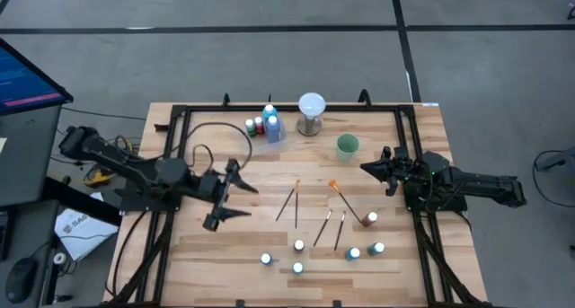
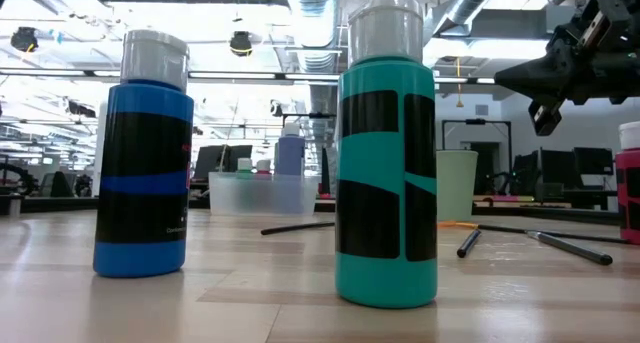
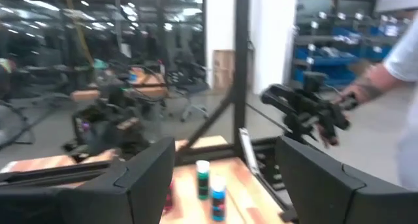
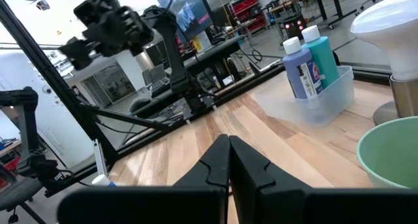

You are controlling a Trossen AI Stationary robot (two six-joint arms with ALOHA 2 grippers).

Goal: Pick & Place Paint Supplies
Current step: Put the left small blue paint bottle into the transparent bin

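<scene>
Thin dark-handled brushes (image 1: 316, 216) lie flat beside the green cup (image 1: 348, 145), long axes slanting cupward; left tool (image 1: 235, 193) wide, right tool (image 1: 367, 168) closed, empty.

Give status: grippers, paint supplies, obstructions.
Left gripper open, empty, above table left of brushes. Right gripper shut, empty, beside green cup. Loose bottles near front edge; some already in clear bin. Nothing blocking.

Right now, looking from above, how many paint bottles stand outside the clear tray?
6. Three bottles cluster low centre in the high view; two stand to their right; a red one stands just above those. More may be hidden.
</scene>
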